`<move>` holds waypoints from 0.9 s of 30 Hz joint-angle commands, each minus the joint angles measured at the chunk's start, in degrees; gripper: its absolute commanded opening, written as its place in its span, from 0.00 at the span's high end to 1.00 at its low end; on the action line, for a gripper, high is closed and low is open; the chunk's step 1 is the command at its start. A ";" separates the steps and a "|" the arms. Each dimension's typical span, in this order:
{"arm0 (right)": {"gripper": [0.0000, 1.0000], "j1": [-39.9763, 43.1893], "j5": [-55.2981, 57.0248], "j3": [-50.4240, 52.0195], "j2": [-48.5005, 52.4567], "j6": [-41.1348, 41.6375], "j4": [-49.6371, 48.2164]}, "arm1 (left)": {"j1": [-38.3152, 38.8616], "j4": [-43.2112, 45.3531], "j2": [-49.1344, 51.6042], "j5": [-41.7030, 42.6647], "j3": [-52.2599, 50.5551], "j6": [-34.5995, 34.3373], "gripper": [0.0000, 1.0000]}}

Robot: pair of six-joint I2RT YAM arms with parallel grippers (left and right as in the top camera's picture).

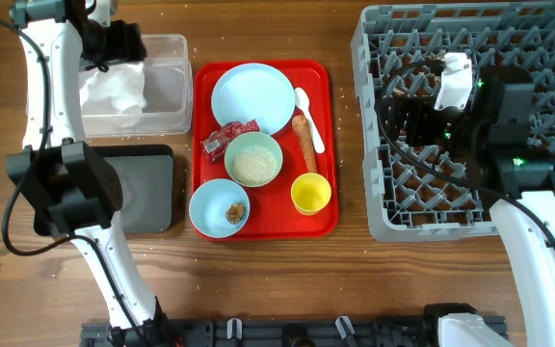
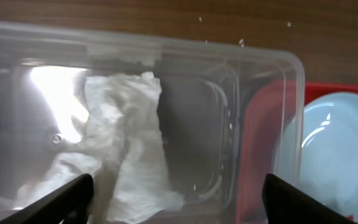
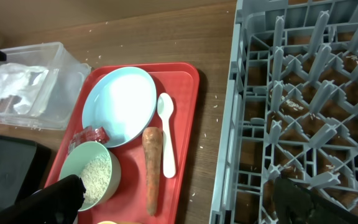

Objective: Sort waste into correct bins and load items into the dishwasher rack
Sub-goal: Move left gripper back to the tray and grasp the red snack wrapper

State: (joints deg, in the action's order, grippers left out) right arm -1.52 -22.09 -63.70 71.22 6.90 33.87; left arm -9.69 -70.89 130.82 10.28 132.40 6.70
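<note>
The crumpled white napkin (image 1: 114, 92) lies inside the clear tub (image 1: 167, 43); it also shows in the left wrist view (image 2: 129, 143). My left gripper (image 1: 114, 46) hovers over the tub, open and empty (image 2: 179, 208). On the red tray (image 1: 328, 145) are the pale blue plate (image 1: 252, 96), white spoon (image 1: 308, 120), carrot stick (image 1: 303, 143), red wrapper (image 1: 229, 138), green bowl of rice (image 1: 253, 161), blue bowl with a brown lump (image 1: 219, 207) and yellow cup (image 1: 310, 193). My right gripper (image 1: 408, 108) is open and empty above the grey rack (image 1: 470, 29), near its left side (image 3: 179, 205).
The black tray (image 1: 147, 188) sits below the clear tub, partly under my left arm. Loose rice grains dot the wood between the red tray and the rack (image 3: 253, 74). The right arm covers the rack's lower right part.
</note>
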 commanded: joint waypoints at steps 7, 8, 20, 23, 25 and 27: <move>0.00 0.09 -1.09 -1.31 0.57 0.79 -0.17 | 1.25 1.92 0.24 -21.73 0.74 -17.42 0.10; 0.00 0.09 -1.09 -1.31 0.57 0.79 -0.17 | 1.73 2.19 0.24 -16.55 0.74 -14.08 0.09; 0.01 0.09 -0.20 -1.27 0.57 0.76 -0.13 | 13.07 -11.15 -0.66 12.15 0.68 12.70 0.11; 0.00 0.09 -0.20 -1.27 0.57 0.76 -0.13 | 17.07 -11.80 -0.55 9.40 -0.92 12.90 0.11; 0.00 0.09 -0.22 -1.27 0.57 0.76 -0.04 | 20.13 -10.01 -0.52 6.62 -4.11 12.09 0.10; 0.01 0.09 -0.22 -1.22 0.57 0.79 0.15 | 21.68 -7.96 -0.52 6.56 -7.52 10.47 0.10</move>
State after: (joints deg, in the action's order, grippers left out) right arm -1.52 -22.06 -63.70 71.22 6.90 33.87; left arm 9.91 -80.75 130.78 18.48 129.91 17.12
